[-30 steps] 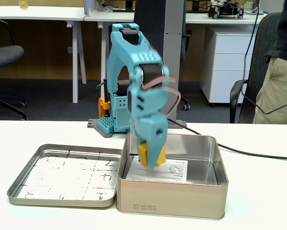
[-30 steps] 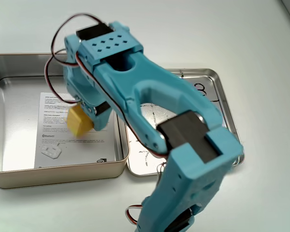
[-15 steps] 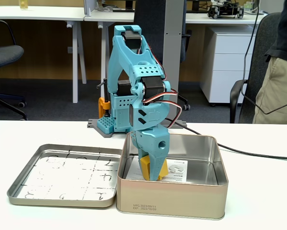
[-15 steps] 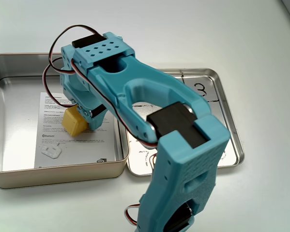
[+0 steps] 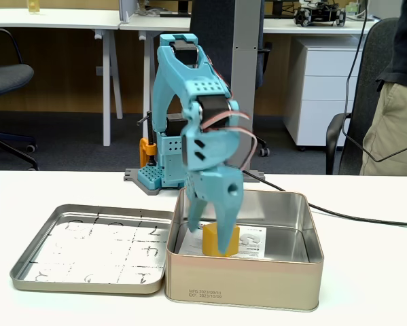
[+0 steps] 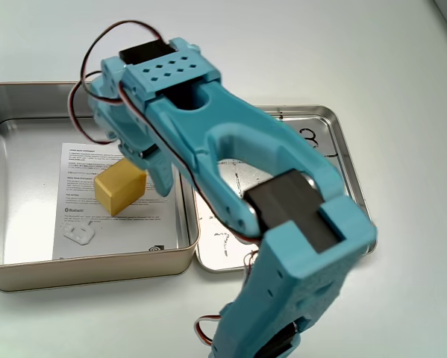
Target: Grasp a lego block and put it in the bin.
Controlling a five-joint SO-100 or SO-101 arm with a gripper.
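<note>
The yellow-orange lego block [image 5: 221,240] [image 6: 119,187] rests on the white paper label on the floor of the bin [image 5: 244,275] [image 6: 81,267], the deep silver tin. My blue gripper [image 5: 210,234] [image 6: 137,162] hangs inside the bin just over the block. It is open, with its fingers spread to either side and no longer touching the block. In a fixed view from above, the arm's upper links hide part of the bin's right wall.
A shallow metal tray [image 5: 87,284] [image 6: 346,190] with a hand-drawn numbered grid lies against the bin. The arm's base [image 5: 164,170] stands behind both. A black cable [image 5: 366,219] runs across the table at the right. A standing person [image 5: 397,115] is at the far right.
The gripper went down into the bin with the block, then opened. The block now sits free on the paper, and the fingers have risen slightly off it.
</note>
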